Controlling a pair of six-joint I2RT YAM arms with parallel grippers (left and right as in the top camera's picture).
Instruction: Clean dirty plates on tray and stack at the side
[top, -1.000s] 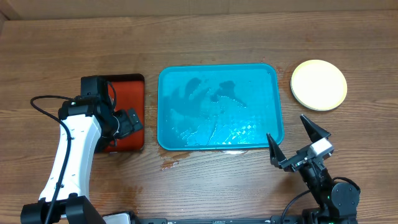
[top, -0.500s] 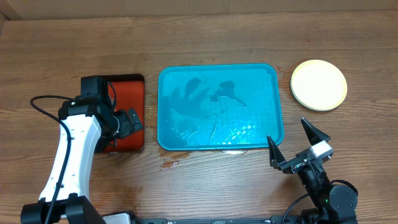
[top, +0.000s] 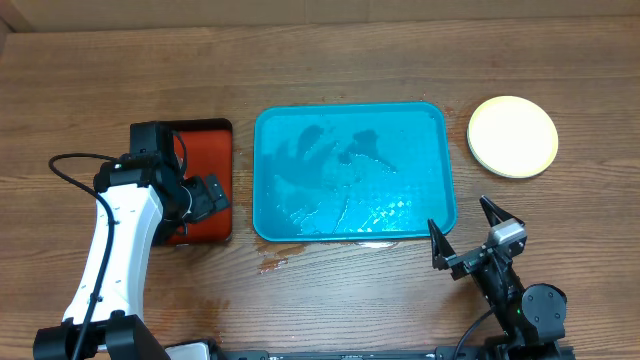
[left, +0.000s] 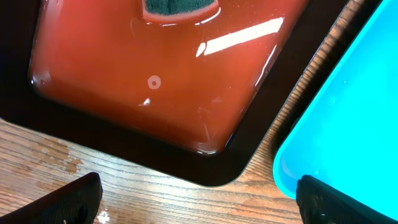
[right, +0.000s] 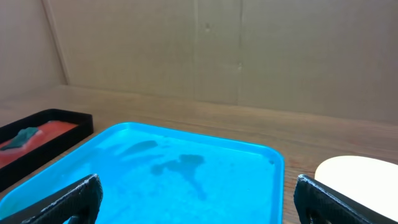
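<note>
The teal-blue tray lies mid-table, wet, with no plate on it; it also shows in the right wrist view and at the right edge of the left wrist view. A pale yellow plate stack sits on the table to the tray's right, also in the right wrist view. I cannot tell how many plates it holds. My right gripper is open and empty near the tray's front right corner. My left gripper is open and empty over the red tray's near edge.
A red tray with a black rim stands left of the teal tray, holding a dark green sponge. Water drops lie on the wood in front of the teal tray. A cardboard wall stands behind the table.
My right arm has drawn back slightly toward the front edge and down. The left arm, tray and plates have not moved.
</note>
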